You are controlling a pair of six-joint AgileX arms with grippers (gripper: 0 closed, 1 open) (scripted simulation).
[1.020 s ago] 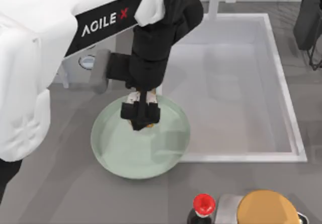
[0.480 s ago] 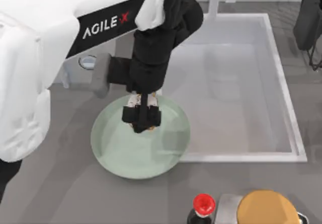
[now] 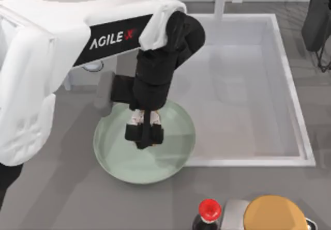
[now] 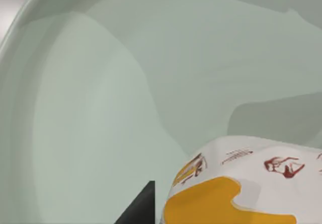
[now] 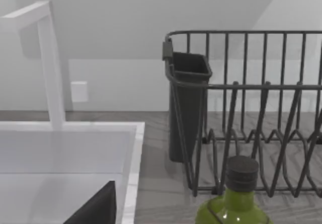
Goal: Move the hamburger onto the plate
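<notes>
So the left hand (image 3: 144, 136) is hanging right over the plate (image 3: 170, 163), roughly over its middle, fingers pinched on the hamburger (image 4: 241, 183), which sits above the mint-green plate floor in the left wrist view. The plate's on the grey worktop (image 3: 62, 199) just left of the sink (image 3: 289, 85), touching its front-left corner. The right wrist view looks at a dish rack (image 5: 251, 113) and a green bottle (image 5: 236, 204); can't tell what the right hand is doing.

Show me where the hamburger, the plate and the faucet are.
hamburger (image 4: 241, 183), left wrist view, on its printed wrapper.
plate (image 3: 170, 160), top view, on its bare floor.
faucet (image 5: 50, 68), right wrist view, on its upright.
</notes>
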